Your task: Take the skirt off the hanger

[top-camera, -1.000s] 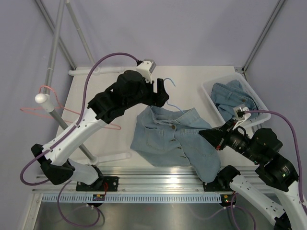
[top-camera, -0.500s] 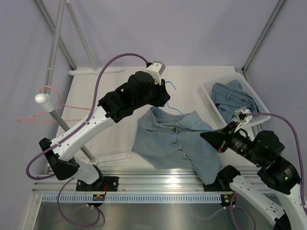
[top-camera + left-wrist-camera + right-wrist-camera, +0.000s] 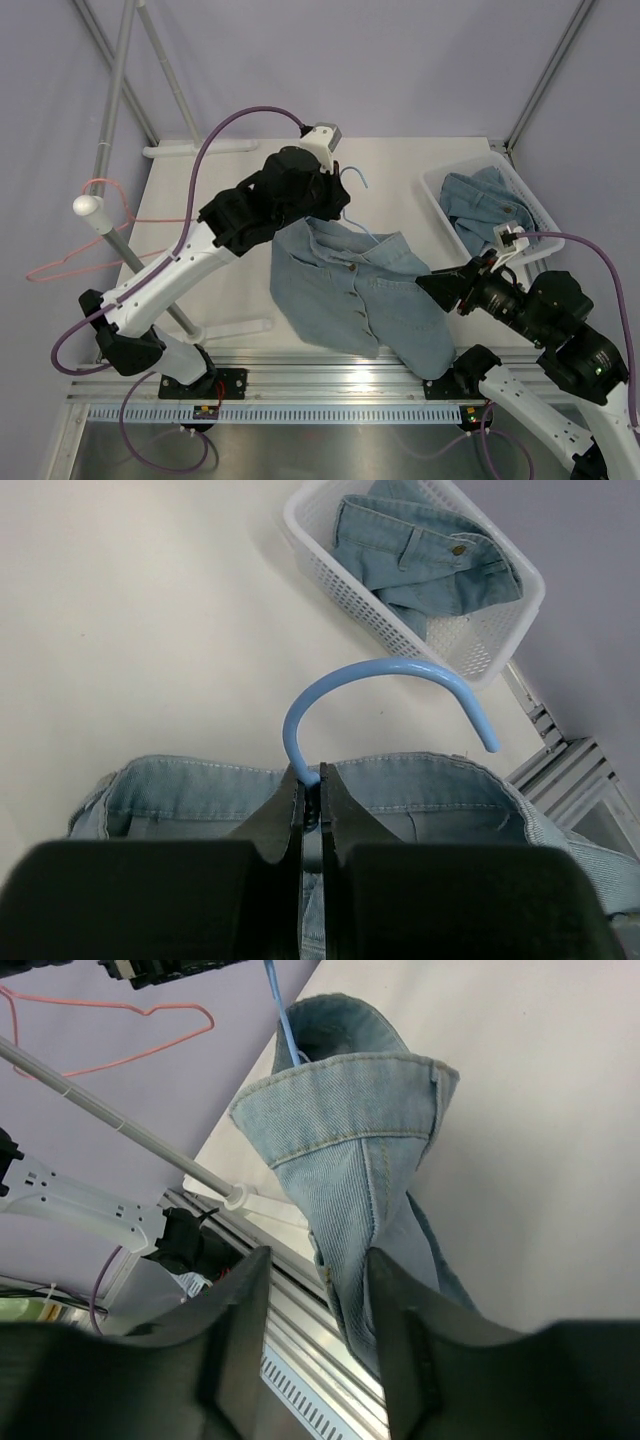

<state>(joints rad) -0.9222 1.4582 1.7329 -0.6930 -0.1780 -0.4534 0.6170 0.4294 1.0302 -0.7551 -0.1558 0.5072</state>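
While the denim skirt (image 3: pixel 355 290) hangs on the blue hanger (image 3: pixel 385 675), we see it spread over the middle of the table (image 3: pixel 220 220). Its waistband is raised on the far side, and its lower cloth trails down to the near edge. The hanger's hook curves up out of the waistband and points toward the far right corner.

We find the left end effector (image 3: pixel 311 785) clenched on the hanger's neck, right where the hook leaves the waistband. Its two fingers are pressed against the blue wire with almost no gap. This arm reaches in from the left side of the table and comes down on the skirt's far edge.

We see the right end effector (image 3: pixel 320 1257) at the skirt's right side, near the near edge of the table. Its fingers stand apart, released. In the right wrist view a folded corner of the waistband rises just ahead of them, with denim falling toward the gap. We cannot see either finger pressing the cloth.

We note a white mesh basket (image 3: pixel 440 185) at the far right corner of the table, holding another denim garment (image 3: pixel 480 205). Off the left edge, a pink wire hanger (image 3: pixel 95 182) hooks over a grey rack pole (image 3: pixel 110 110), well apart from the skirt.
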